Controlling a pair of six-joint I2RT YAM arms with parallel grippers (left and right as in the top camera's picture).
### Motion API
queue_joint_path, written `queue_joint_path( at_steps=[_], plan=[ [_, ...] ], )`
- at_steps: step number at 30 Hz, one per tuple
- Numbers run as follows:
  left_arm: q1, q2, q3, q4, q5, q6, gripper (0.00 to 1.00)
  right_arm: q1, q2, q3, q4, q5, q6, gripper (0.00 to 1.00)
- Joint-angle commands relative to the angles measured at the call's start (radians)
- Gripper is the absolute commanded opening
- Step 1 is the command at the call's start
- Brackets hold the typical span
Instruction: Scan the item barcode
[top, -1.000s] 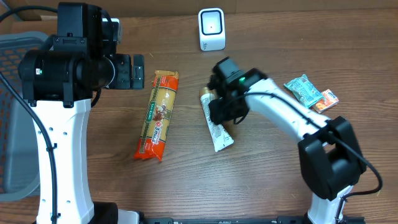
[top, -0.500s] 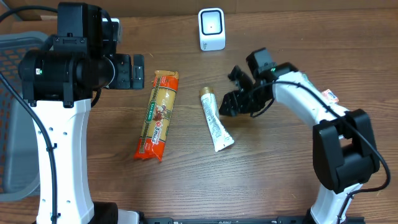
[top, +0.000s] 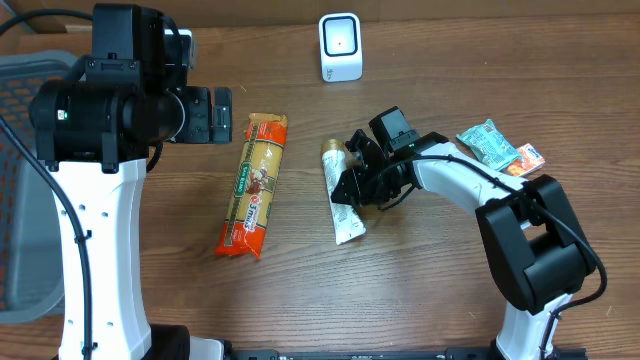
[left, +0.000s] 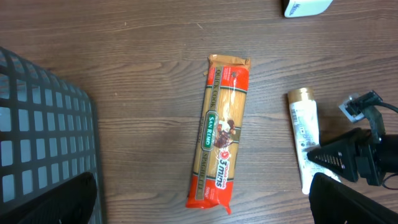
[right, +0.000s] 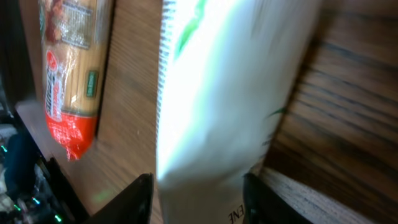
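One wooden table (top: 420, 290) is carrying everything listed below.

Two white arms are reaching in from the near edge. The left arm (top: 95, 200) is holding its left gripper (top: 215, 114) high above the table; in the wrist view its dark fingers (left: 50, 199) are standing wide apart, with nothing between them. The right arm (top: 470, 185) is stretching leftward and low, bringing the right gripper (top: 345, 190) down onto the tube.

One grey mesh basket (left: 37, 124) is sitting at the left edge of the table.

One long red-and-yellow pasta packet (top: 253, 185) is lying flat, left of centre, running roughly front to back.

One white tube (top: 350, 222) with a gold cap, the item in hand, is lying near the table's centre, just right of the pasta packet, its cap pointing toward the far edge. In the right wrist view the black fingers (right: 140, 199) are pressing against both of its edges, so the gripper is closing on it.

One white scanner (top: 340, 46) is standing at the far edge, well apart from the tube.

One teal packet (top: 487, 142) is lying at the right.

One small orange packet (top: 524, 160) is lying just beside it.
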Motion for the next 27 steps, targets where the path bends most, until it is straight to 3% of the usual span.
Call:
queue_joint_path(
  at_steps=[1, 4, 7, 12, 17, 18, 22, 24, 27],
  plan=[
    [-0.006, 0.003, 0.008, 0.002, -0.002, 0.019, 1.0, 0.001, 0.017, -0.006, 0.016, -0.01, 0.069, 0.37],
    [-0.006, 0.003, 0.008, 0.002, -0.002, 0.019, 1.0, 0.003, 0.017, -0.006, 0.021, -0.01, 0.069, 0.24],
    [-0.006, 0.003, 0.008, 0.002, -0.002, 0.019, 1.0, 0.003, 0.017, -0.006, 0.022, -0.01, 0.076, 0.24],
    [-0.006, 0.003, 0.008, 0.002, -0.002, 0.019, 1.0, 0.009, 0.024, -0.006, 0.038, 0.016, 0.156, 0.5],
    [-0.006, 0.003, 0.008, 0.002, -0.002, 0.019, 1.0, 0.043, 0.073, -0.006, 0.093, 0.05, 0.279, 0.54],
    [-0.006, 0.003, 0.008, 0.002, -0.002, 0.019, 1.0, 0.048, 0.084, -0.006, 0.1, 0.05, 0.306, 0.5],
    [-0.006, 0.003, 0.008, 0.002, -0.002, 0.019, 1.0, 0.048, 0.094, -0.006, 0.101, 0.048, 0.341, 0.17],
    [-0.006, 0.003, 0.008, 0.002, -0.002, 0.019, 1.0, 0.044, 0.094, -0.006, 0.101, 0.037, 0.341, 0.06],
    [-0.006, 0.003, 0.008, 0.002, -0.002, 0.019, 1.0, 0.034, 0.091, -0.005, 0.094, 0.006, 0.34, 0.03]
  ],
)
